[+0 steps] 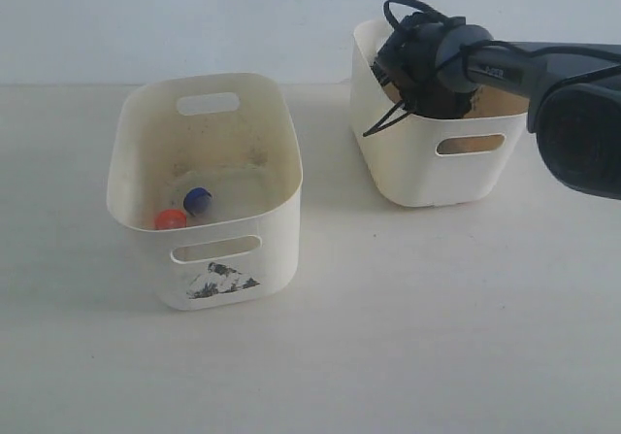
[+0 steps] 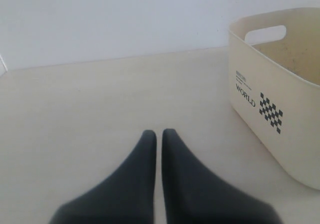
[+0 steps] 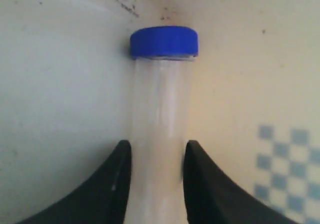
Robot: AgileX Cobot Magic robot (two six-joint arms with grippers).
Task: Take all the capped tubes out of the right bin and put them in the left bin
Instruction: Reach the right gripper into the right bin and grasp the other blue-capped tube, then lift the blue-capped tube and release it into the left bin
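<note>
My right gripper (image 3: 157, 146) reaches down inside the right bin (image 1: 417, 177), its fingers pressed against both sides of a clear tube with a blue cap (image 3: 164, 42). The tube lies against the bin's inner wall. From outside, only the arm's wrist (image 1: 432, 60) shows above the rim; the fingers are hidden. The left bin (image 1: 233, 259), with a torn sticker on its front, holds an orange-red-capped tube (image 1: 171, 219) and a blue-capped tube (image 1: 197, 199). My left gripper (image 2: 156, 133) is shut, holds nothing and hovers over bare table beside the left bin (image 2: 280, 103).
A pale wall stands behind both bins. The table (image 1: 408, 337) runs in front of and between them. The right arm's dark forearm (image 1: 582, 133) sticks out over the table at the far right. A faint checker mark (image 3: 285, 169) shows through the right bin's wall.
</note>
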